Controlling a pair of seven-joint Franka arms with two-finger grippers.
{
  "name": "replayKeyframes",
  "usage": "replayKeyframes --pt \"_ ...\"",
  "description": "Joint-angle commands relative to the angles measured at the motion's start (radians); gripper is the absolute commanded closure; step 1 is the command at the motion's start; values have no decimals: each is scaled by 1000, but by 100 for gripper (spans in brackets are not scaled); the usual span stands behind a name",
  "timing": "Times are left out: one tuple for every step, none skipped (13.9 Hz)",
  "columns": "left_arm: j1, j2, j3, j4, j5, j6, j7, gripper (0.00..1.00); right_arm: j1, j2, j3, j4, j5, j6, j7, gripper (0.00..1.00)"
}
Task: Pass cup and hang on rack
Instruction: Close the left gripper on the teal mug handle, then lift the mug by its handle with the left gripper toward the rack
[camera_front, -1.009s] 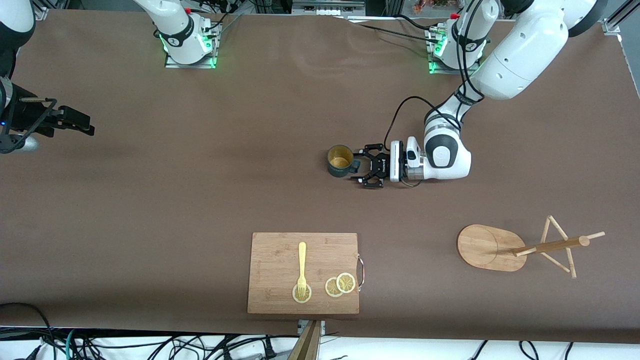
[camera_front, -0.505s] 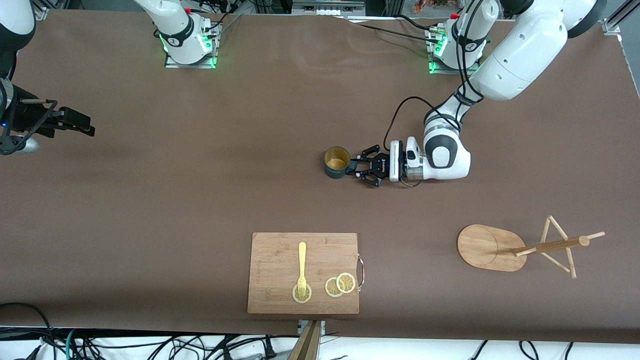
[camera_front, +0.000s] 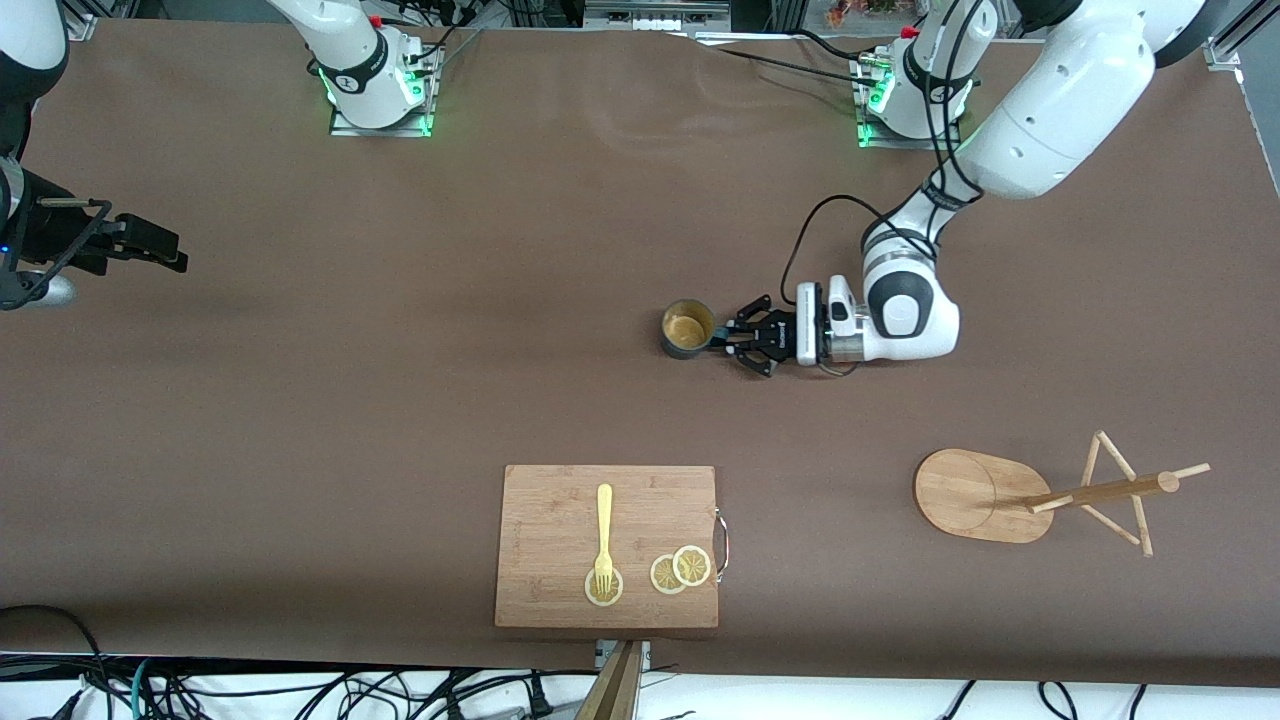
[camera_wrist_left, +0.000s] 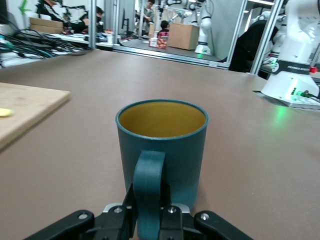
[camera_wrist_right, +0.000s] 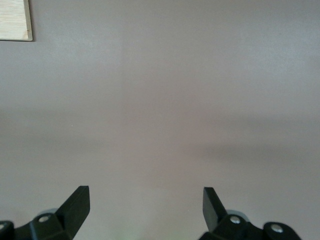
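Note:
The dark teal cup (camera_front: 687, 329) stands upright at mid-table, its tan inside showing. My left gripper (camera_front: 722, 342) lies low and level beside it and is shut on its handle; in the left wrist view the handle (camera_wrist_left: 148, 192) sits clamped between the fingers (camera_wrist_left: 172, 220) with the cup (camera_wrist_left: 162, 142) just ahead. The wooden rack (camera_front: 1050, 493) stands toward the left arm's end of the table, nearer the front camera than the cup. My right gripper (camera_front: 150, 245) waits open and empty over the right arm's end of the table; the right wrist view shows its fingers (camera_wrist_right: 77, 205) spread above bare table.
A wooden cutting board (camera_front: 607, 546) with a yellow fork (camera_front: 604, 540) and lemon slices (camera_front: 680, 570) lies near the front edge. Its corner shows in the left wrist view (camera_wrist_left: 25, 112) and the right wrist view (camera_wrist_right: 15, 20).
My left gripper closed on the cup's handle, and cup and gripper shifted slightly toward the left arm's end of the table. The right arm has barely moved.

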Motion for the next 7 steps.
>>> replayKeyframes --pt "100 -228 -2 -175 -24 -20 -40 100 -12 -11 6 -3 14 -9 -1 0" --pt "130 -288 -2 -215 -20 -20 -71 100 -12 -11 5 -3 14 -8 -1 0" --pt "163 -343 -2 -257 -18 -20 -94 100 -13 -11 5 -3 14 -9 -2 0" --pt "196 -396 -2 -291 -18 -22 -123 100 -12 -11 5 -3 14 -9 -2 0" --pt "242 -442 -2 -320 -17 -26 -156 100 -12 -11 5 -3 14 -9 -2 0" --pt "276 -485 -4 -352 -17 -28 -177 100 -12 -11 5 -3 14 -9 -2 0" --pt "308 -526 -2 -387 -15 -32 -194 100 -12 -11 5 -3 14 -9 -2 0"
